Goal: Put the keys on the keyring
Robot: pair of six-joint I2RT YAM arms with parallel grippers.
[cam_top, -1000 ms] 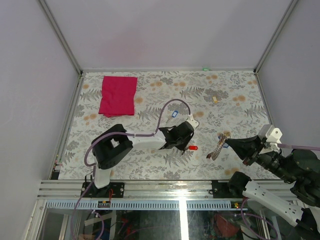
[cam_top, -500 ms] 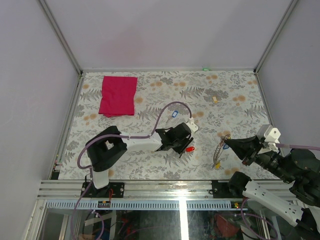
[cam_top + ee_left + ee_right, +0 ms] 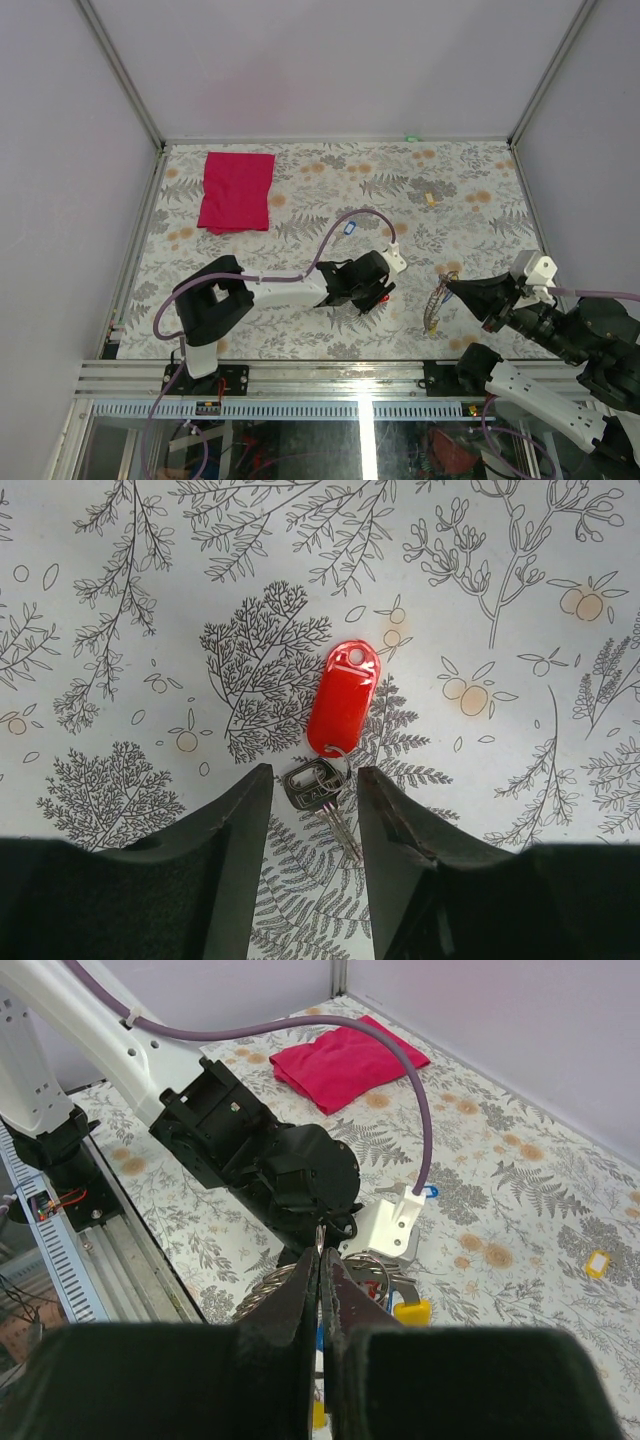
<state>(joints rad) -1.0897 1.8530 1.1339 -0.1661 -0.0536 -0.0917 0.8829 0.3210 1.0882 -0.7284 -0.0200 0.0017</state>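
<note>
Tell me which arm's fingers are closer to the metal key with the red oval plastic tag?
Left. The left fingers straddle the red-tagged key; the right fingers sit off to the side, pinching the thin silver keyring.

no word, number or brand can be read in any view. the head of the small silver metal key [image 3: 315, 783], joined to a red oval plastic tag [image 3: 343, 698], bears stamped marks that are too blurred to make out.
</note>
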